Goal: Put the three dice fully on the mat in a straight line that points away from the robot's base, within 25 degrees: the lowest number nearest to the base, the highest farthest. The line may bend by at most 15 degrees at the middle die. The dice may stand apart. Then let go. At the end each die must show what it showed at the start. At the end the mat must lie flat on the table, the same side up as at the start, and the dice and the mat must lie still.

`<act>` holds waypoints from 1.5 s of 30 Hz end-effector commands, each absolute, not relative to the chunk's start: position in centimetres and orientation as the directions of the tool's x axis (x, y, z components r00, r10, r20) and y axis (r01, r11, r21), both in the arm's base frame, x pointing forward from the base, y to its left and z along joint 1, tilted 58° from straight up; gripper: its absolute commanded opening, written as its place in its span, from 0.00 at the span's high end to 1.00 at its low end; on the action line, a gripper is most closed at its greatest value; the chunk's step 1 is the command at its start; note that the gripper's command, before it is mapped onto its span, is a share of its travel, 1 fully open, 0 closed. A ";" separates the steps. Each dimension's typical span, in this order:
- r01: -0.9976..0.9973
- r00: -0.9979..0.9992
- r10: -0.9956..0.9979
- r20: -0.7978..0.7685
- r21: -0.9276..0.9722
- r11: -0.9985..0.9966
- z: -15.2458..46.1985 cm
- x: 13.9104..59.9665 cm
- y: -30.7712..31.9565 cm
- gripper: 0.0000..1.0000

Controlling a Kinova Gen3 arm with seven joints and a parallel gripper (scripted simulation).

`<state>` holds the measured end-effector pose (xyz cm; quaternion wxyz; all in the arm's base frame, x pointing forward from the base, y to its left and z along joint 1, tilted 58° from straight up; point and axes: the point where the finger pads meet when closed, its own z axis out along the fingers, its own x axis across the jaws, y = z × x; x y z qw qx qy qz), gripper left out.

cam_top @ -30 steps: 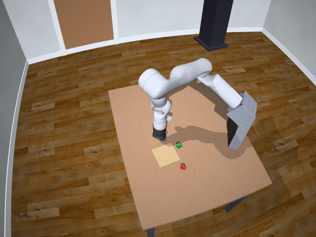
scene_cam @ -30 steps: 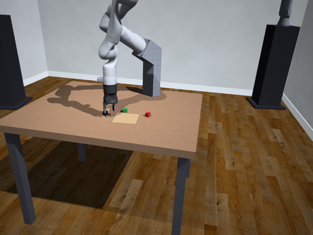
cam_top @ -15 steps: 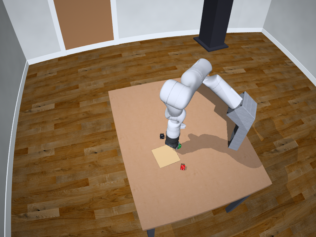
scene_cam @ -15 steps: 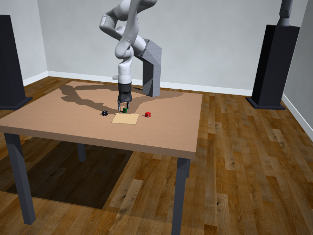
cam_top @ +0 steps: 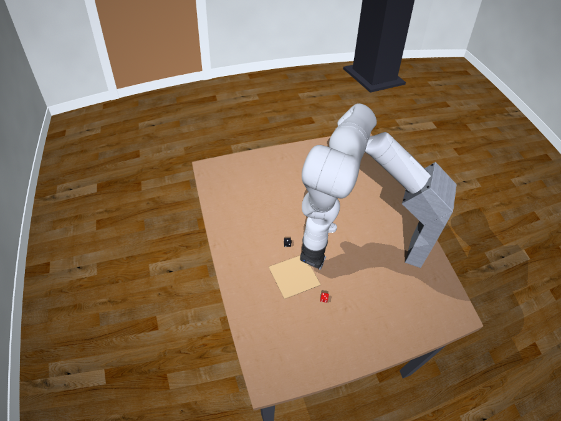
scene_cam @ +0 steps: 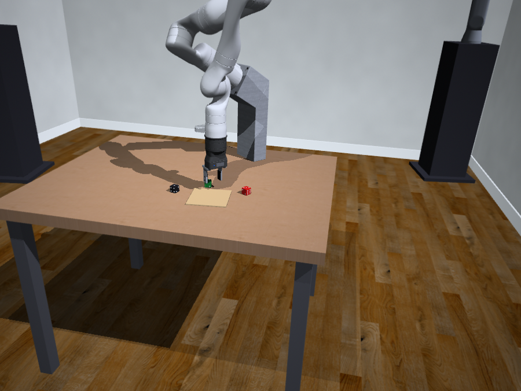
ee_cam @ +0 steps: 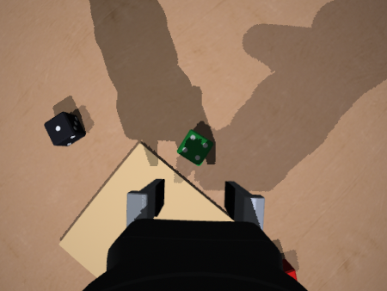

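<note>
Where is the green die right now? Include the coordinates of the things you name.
In the wrist view the green die (scene_cam: 208, 183) (ee_cam: 195, 147) sits on the table just off the mat's (cam_top: 292, 279) (scene_cam: 208, 198) (ee_cam: 116, 194) edge; the exterior view shows it below the open claw (scene_cam: 212, 176) (ee_cam: 194, 200), between the black (cam_top: 287, 242) (scene_cam: 174, 188) (ee_cam: 62, 129) and red (cam_top: 324, 297) (scene_cam: 246, 190) (ee_cam: 291, 275) dice.
</note>
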<state>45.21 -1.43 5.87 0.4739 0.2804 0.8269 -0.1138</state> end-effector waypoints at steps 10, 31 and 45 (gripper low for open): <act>0.570 -0.394 0.355 -0.848 0.077 0.818 5.9 45.2 -1.4 0.00; 0.570 -0.394 0.355 -0.848 0.077 0.818 5.9 45.2 -1.4 0.00; 0.570 -0.394 0.355 -0.848 0.077 0.818 5.5 45.4 -0.6 0.00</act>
